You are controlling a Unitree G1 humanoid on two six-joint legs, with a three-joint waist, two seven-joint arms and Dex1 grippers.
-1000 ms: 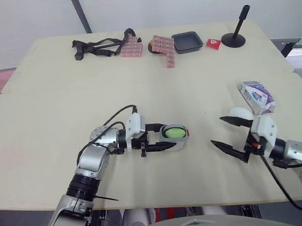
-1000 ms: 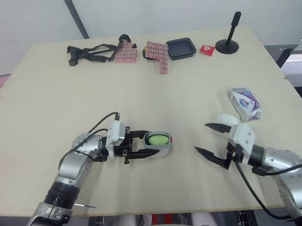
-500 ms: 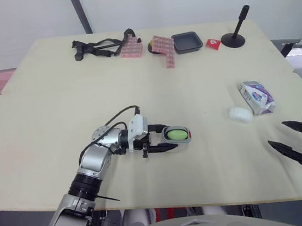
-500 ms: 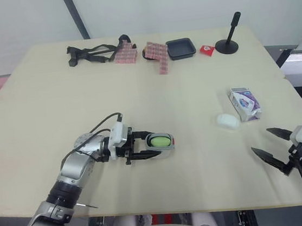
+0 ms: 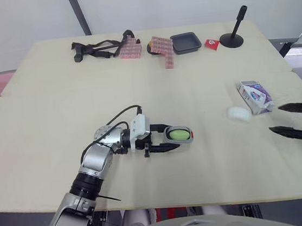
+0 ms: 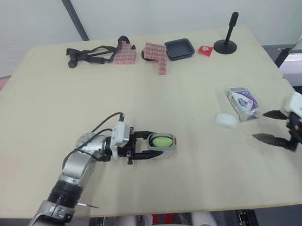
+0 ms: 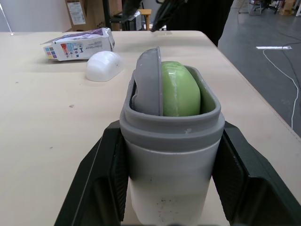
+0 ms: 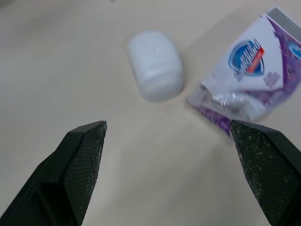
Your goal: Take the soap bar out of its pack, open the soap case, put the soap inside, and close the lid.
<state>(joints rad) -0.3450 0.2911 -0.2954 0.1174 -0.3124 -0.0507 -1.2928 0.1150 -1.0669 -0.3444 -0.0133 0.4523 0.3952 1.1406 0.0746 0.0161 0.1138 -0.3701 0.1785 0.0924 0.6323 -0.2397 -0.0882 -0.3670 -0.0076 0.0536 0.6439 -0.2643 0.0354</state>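
Clamping the soap case (image 5: 178, 134) in the left gripper (image 5: 169, 137), robot is hovering the right gripper (image 5: 276, 119), fingers apart, near the soap bar (image 5: 239, 114) lying on the desk (image 5: 56, 91) beside its pack (image 5: 256, 96); pickup seemingly next.

Silver arm (image 5: 94, 164), looping black cable (image 5: 116, 116), white wrist blocks (image 5: 138, 126), black left hand (image 5: 174, 136) and right hand (image 5: 275, 119)
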